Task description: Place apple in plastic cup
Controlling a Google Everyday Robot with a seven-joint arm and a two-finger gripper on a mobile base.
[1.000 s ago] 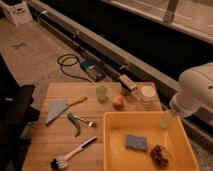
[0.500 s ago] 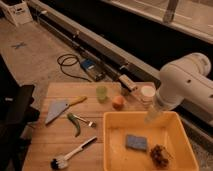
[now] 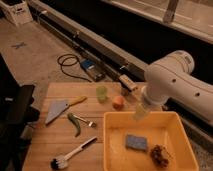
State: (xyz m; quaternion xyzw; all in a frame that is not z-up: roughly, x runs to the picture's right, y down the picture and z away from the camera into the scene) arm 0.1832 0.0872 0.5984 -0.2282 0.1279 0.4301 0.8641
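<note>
The apple (image 3: 118,102) is a small orange-pink fruit lying on the wooden table (image 3: 55,135), near its back edge. The plastic cup (image 3: 101,93) is a light-green tumbler standing upright just to the left of the apple. My gripper (image 3: 141,111) hangs from the white arm (image 3: 172,82) over the back rim of the yellow bin, a short way right of the apple and well above it. It holds nothing that I can see. The wider clear cup is hidden behind the arm.
A yellow bin (image 3: 170,116) at the front right holds a blue sponge (image 3: 135,142) and a brown lump (image 3: 160,156). A knife (image 3: 60,107), green pepper (image 3: 75,124), fork (image 3: 86,120) and brush (image 3: 72,154) lie at the left. A black chair (image 3: 17,110) stands beside the table.
The arm has swung left and towards the back, from the bin's right side to its back rim, bringing the gripper closer to the apple and covering the clear cup.
</note>
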